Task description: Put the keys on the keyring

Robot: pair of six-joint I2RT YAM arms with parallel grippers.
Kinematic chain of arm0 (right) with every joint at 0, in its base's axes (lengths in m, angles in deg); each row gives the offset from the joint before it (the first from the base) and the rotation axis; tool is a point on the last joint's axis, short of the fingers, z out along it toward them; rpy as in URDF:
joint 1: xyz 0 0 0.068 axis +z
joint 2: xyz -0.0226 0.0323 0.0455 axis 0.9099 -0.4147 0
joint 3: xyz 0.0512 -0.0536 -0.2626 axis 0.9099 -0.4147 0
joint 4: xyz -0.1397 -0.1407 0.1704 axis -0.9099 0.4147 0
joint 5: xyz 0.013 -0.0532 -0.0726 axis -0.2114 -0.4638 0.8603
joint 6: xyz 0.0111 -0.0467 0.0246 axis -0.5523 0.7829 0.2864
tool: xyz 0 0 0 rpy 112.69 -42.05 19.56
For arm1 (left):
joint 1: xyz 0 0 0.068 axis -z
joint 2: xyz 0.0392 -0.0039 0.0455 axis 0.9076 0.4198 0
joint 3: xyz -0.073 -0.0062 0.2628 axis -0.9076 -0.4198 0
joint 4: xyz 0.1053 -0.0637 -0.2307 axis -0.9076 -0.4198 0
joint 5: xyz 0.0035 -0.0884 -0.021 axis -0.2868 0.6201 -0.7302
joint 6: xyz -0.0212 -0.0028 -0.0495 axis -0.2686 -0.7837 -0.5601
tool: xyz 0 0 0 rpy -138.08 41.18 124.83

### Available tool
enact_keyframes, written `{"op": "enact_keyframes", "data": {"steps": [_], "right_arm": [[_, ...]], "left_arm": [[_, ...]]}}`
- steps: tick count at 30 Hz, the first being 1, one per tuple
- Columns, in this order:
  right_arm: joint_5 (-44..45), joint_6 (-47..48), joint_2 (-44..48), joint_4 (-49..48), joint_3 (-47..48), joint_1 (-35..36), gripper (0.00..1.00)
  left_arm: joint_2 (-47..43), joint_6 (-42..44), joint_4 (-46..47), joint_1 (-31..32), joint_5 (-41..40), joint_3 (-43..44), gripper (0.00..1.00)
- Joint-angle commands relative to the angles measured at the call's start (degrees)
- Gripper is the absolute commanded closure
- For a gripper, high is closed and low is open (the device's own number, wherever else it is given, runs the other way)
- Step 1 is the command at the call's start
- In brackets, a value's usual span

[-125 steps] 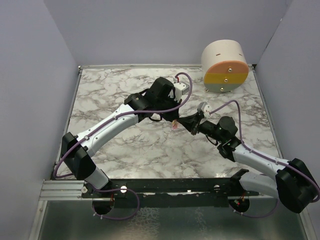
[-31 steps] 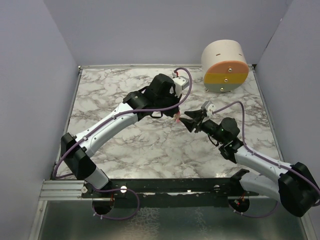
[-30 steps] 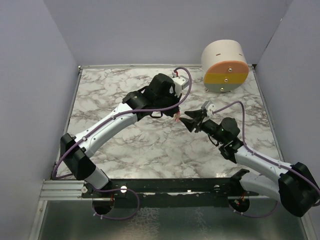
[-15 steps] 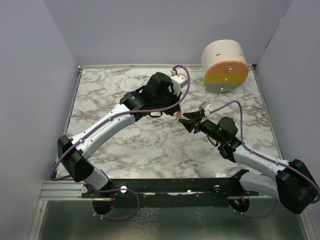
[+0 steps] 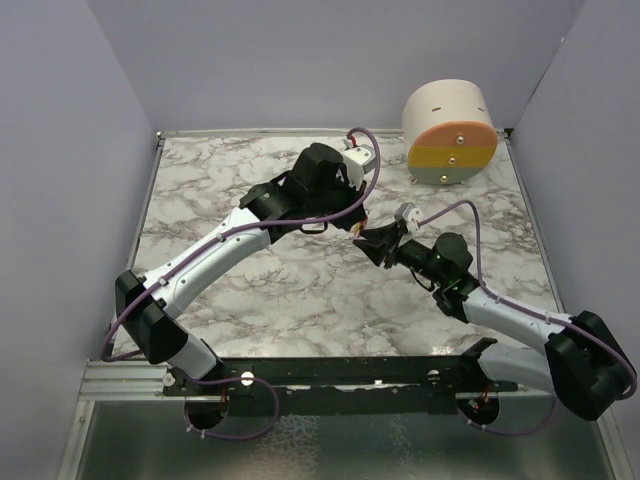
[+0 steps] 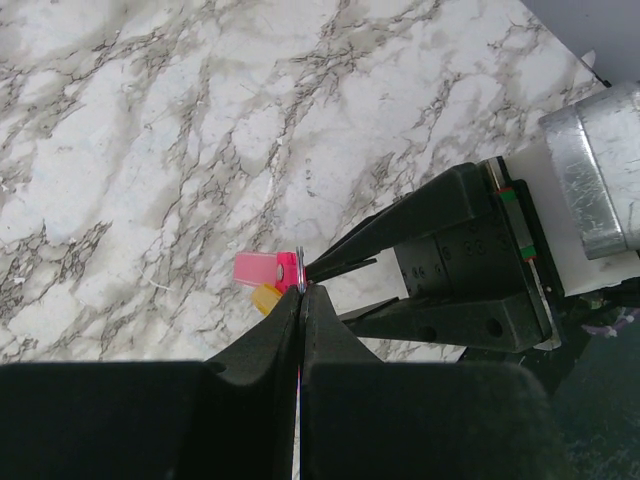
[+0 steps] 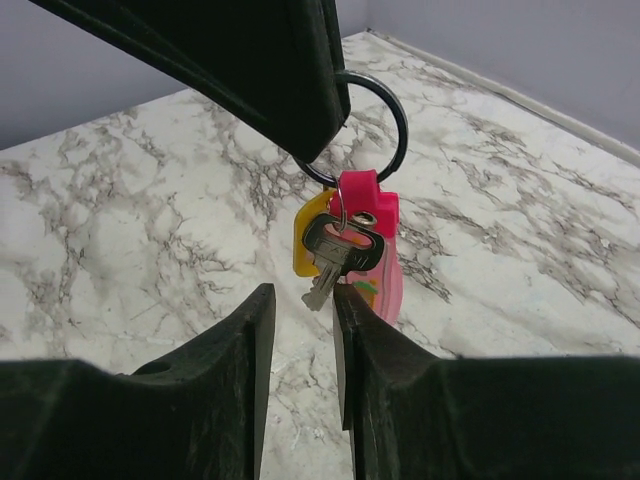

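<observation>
Your right gripper (image 7: 305, 298) sits directly under the keyring (image 7: 404, 125), its jaws set to a slim gap and clamped on nothing; the tip of the small silver key (image 7: 335, 250) dangles at the mouth of that gap. Just above, the pink tag (image 7: 388, 255) and the yellow key (image 7: 303, 245) hang from the keyring in one bunch with the silver one, clear of the marble table (image 7: 130, 210) below. At the top of the keyring, your left gripper (image 6: 301, 305) is pinched fully closed on the wire and holds the lot up. You look to be seating the keys, though I cannot tell whether each is fully past the coil's split. Next, close gently on the bunch under the keyring and draw it along the wire, pulling lightly so the keyring does not slip free.
</observation>
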Motion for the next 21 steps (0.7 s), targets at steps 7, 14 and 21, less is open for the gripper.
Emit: {"op": "enact_keyframes", "data": {"steps": [7,14,21], "right_arm": [[-0.08,-1.53,-1.12,-4.34,1.04,-0.10,0.72],[2.22,-1.45,0.12,-4.18,0.38,-0.10,0.85],[2.84,-1.00,0.43,-2.00,1.02,-0.10,0.95]], "left_arm": [[-0.27,-1.04,3.43,-0.08,3.47,-1.93,1.00],[-0.54,-1.30,4.00,0.02,3.59,-3.53,1.00],[-0.71,-1.22,4.11,0.02,1.05,-2.34,1.00]]}}
